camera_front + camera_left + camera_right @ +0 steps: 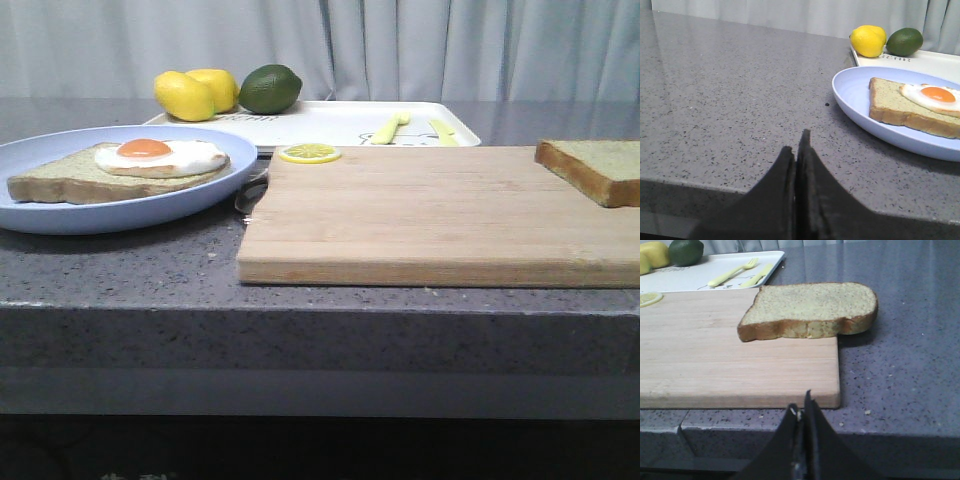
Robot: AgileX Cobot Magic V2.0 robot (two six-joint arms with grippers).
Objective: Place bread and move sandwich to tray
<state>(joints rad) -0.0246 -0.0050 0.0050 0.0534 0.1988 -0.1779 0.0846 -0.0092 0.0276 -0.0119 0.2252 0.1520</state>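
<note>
The bread (598,168) (810,310) is a plain brown-crusted slice lying on the far right corner of the wooden board (430,215) (730,365), overhanging its edge. The sandwich (120,168) (912,102), a slice topped with a fried egg, rests on a pale-blue plate (60,215) (855,92) at the left. The white tray (330,122) (700,272) stands behind the board. My left gripper (796,142) is shut and empty near the counter's front edge, left of the plate. My right gripper (802,402) is shut and empty in front of the board's corner. Neither gripper shows in the front view.
Two lemons (195,93) and an avocado (270,88) sit at the tray's left end, with a yellow fork (390,127) and knife (444,131) on the tray. A lemon slice (309,153) lies at the board's back edge. The counter's front edge (320,300) is close to both grippers.
</note>
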